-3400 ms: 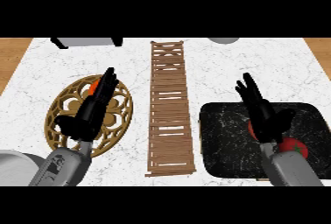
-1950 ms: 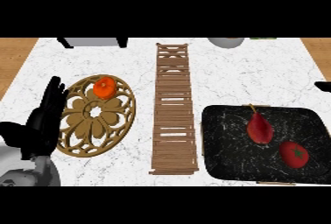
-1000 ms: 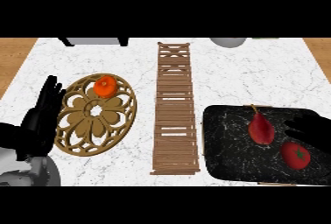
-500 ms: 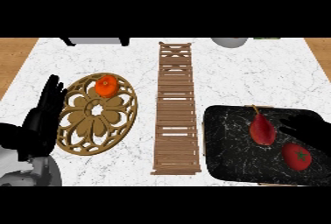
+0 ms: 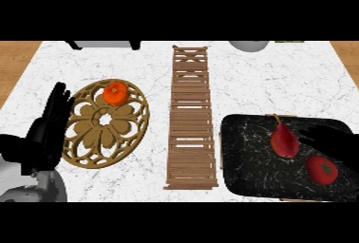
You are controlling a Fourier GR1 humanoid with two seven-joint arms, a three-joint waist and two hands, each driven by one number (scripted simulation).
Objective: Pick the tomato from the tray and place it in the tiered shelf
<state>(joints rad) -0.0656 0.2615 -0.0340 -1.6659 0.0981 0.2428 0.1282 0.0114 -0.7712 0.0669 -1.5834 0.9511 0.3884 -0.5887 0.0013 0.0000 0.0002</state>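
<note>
Your round red tomato (image 5: 322,169) sits at the near right of the black marbled tray (image 5: 252,161), beside a glossy dark-red pear (image 5: 284,141). The right hand (image 5: 335,142) hovers over it, fingers spread and empty; the left hand (image 5: 48,128) rests open. Close round the smooth tomato from above, avoiding the pear, then carry it left to the slatted wooden shelf (image 5: 191,114).

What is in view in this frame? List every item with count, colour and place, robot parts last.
Tray: one, black with white marbling, right side of the counter.
Tomato: one, red with a green stem, on the tray near its right edge.
Pear-shaped fruit: one, dark red, on the tray, up and left of the tomato.
Tiered shelf: one, brown wooden slats, centre of the counter.
Round openwork trivet: one, tan wood, left side.
Orange fruit: one, on the trivet's upper part.
Counter: white marble.
Left hand: black, open, left edge.
Right hand: black, over the tray's right part, finger pose unclear.
</note>
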